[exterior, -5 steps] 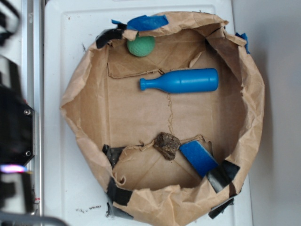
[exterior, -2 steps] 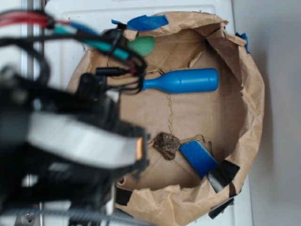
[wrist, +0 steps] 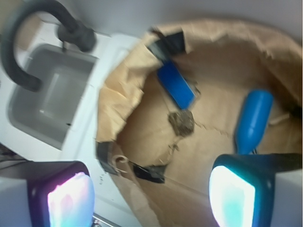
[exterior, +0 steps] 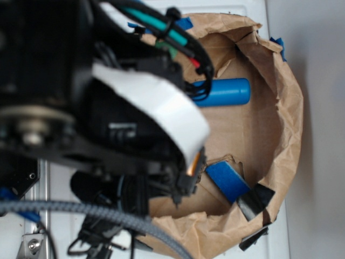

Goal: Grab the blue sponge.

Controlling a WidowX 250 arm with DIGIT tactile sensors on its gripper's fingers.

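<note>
Since a moment ago the arm has swung in over the paper bag (exterior: 280, 124). Claw (wrist: 151, 198) stands wide, empty. Blue sponge (wrist: 176, 85) lies ahead of it, beyond the brown lump (wrist: 182, 122).

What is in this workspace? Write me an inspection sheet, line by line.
Surface: white countertop under a crumpled brown paper bag.
Job's things: flat bright-blue sponge inside the bag near its taped rim, untouched.
Clutter: long blue plastic bottle-shaped pin; lumpy brown object beside the sponge.
Grippers: gripper open, above the bag, holding nothing.
Cables: bundled wires on the arm.
Surroundings: grey sink with black faucet.
</note>
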